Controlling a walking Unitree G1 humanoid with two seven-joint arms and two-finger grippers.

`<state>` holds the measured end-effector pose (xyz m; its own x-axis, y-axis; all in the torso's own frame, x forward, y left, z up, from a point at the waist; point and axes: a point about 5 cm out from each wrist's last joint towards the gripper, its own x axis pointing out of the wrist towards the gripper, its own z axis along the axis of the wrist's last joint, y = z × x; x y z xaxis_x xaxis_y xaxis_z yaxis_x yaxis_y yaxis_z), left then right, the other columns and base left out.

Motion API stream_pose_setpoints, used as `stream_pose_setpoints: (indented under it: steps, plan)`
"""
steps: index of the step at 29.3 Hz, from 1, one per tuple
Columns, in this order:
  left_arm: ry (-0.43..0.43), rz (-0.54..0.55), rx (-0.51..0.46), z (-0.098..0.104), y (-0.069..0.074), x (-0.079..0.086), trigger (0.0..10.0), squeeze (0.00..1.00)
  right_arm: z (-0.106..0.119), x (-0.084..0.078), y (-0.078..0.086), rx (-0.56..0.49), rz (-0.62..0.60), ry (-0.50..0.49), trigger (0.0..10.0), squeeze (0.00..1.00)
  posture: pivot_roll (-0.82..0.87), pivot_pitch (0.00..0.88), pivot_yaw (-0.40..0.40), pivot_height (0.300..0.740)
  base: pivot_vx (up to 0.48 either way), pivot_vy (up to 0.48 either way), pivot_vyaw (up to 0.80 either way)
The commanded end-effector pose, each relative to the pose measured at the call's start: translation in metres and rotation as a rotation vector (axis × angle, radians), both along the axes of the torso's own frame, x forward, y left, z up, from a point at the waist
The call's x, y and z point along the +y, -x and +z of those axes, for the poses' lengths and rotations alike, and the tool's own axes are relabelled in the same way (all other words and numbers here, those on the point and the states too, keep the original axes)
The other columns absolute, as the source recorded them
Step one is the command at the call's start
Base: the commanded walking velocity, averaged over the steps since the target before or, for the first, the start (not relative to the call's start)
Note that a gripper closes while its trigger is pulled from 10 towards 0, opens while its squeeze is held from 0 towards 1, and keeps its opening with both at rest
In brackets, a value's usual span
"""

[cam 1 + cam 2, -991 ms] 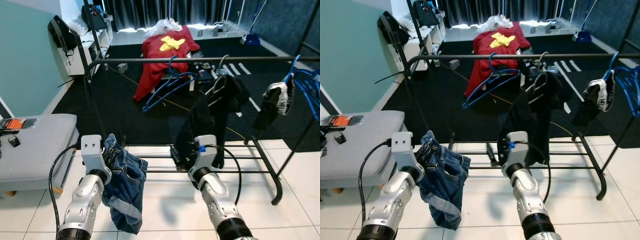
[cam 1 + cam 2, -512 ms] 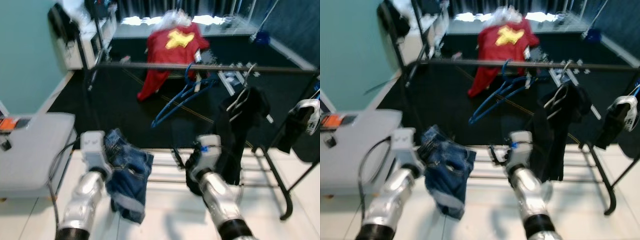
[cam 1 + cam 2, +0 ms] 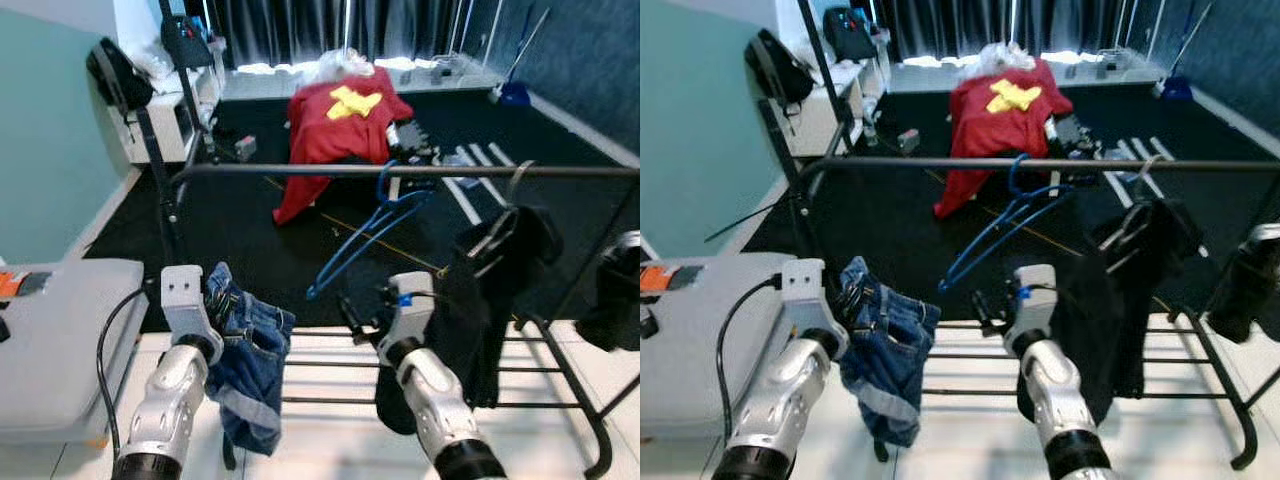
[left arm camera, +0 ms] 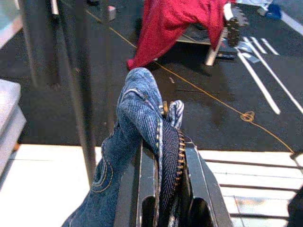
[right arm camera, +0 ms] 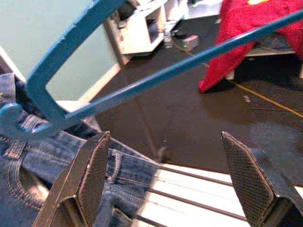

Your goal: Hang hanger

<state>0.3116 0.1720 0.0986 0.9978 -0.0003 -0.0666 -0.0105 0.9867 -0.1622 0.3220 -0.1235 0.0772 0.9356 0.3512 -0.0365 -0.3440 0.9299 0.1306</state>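
Blue plastic hanger (image 3: 372,222) hangs by its hook from the dark garment rail (image 3: 300,171), tilted, its lower end reaching down toward the right gripper (image 3: 985,310). In the right wrist view the hanger's blue bars (image 5: 156,71) cross ahead of the two pads (image 5: 92,177), which stand wide apart with nothing between them (no contact that I can make out).

Left gripper (image 3: 215,300) is raised beside the rack, fingers (image 4: 142,189) clamped on a fold of denim shorts (image 3: 245,370); the rest of the shorts droop below it.

Further along the rail toward the robot's right, a black garment (image 3: 480,300) hangs on a pale metal hanger (image 3: 500,215), and another dark piece (image 3: 615,300) sits at the frame edge. Grey cushioned bench (image 3: 60,330) to the left. Behind the rack, on dark carpet, a red shirt with a yellow mark (image 3: 335,125) is draped over something low.

Judgement: the hanger itself looks already on the rail, so the step in hand seems to be dressing it with the shorts. Next move calls for the right gripper to close on the lower bar and steady it, then the left to bring the waistband up and over without tugging the hook off the rail
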Motion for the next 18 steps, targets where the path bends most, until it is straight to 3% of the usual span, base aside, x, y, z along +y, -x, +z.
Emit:
stream_pose_setpoints:
  steps: [1,10,14,18]
  plan:
    - [-0.016,0.006,-0.026,0.005,-0.001,0.002,10.0,0.0,-0.002,-0.005,0.001,0.007,-0.009,0.005,10.0,0.0,0.1,0.023,0.054,0.74,0.319,0.0,0.0]
    - [-0.024,-0.012,-0.025,0.003,-0.003,-0.002,10.0,0.0,-0.002,-0.003,0.003,0.002,0.006,0.022,10.0,0.0,0.09,0.012,0.06,0.74,0.035,0.0,0.0]
    - [-0.018,-0.031,-0.032,0.003,-0.001,-0.005,10.0,0.0,-0.01,0.0,0.009,0.008,0.042,0.108,10.0,0.0,0.08,0.006,0.057,0.74,0.0,0.0,0.0]
    - [-0.013,-0.033,-0.032,0.002,-0.001,-0.005,10.0,0.0,-0.012,-0.003,0.01,0.007,0.024,0.127,10.0,0.0,0.08,0.006,0.057,0.74,0.0,0.0,0.0]
